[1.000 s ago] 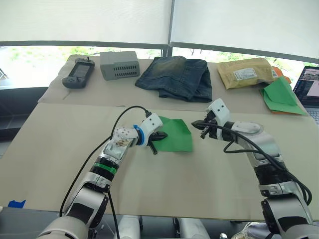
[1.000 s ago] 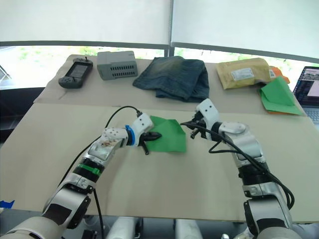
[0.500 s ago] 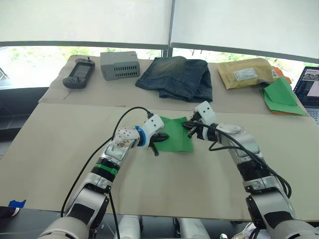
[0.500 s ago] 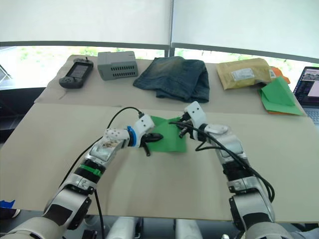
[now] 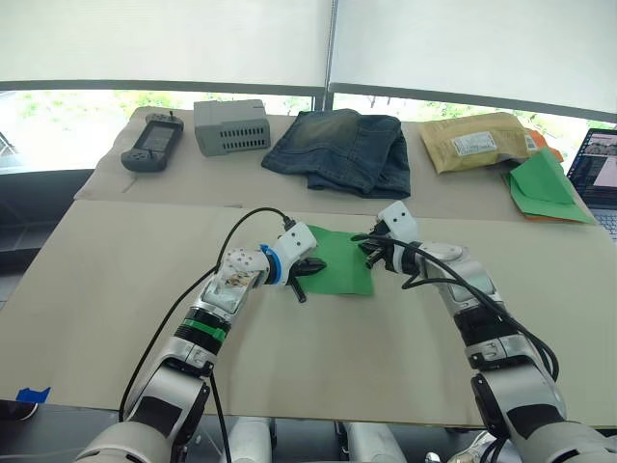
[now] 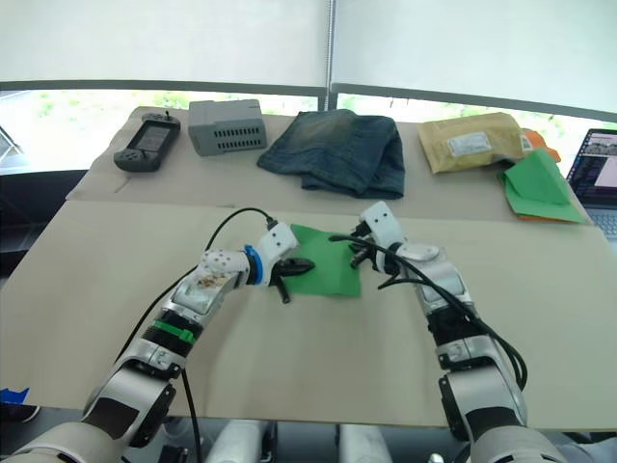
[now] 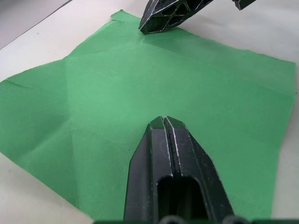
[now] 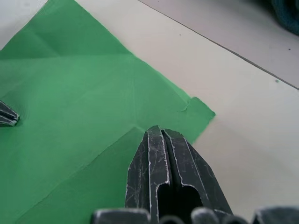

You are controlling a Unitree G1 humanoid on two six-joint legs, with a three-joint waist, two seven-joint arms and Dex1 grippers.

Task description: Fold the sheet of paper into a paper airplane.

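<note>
Sheet of paper [image 5: 339, 262]: thin bright green, roughly square, creased, lying flat mid-table on the tan table cover [image 5: 116, 289], no clear long axis | left gripper [image 7: 164, 122]: black fingers pressed together, empty, tip over the sheet's left part | right gripper [image 8: 160, 131]: fingers together, empty, over the far right corner, whose tip is folded.

A bright green sheet of paper [image 5: 339, 260], marked by paler crease lines, is seen on the beige table [image 5: 116, 289], flanked by black fingers [image 7: 173, 158] and backed by faded blue jeans [image 5: 339, 147].
</note>
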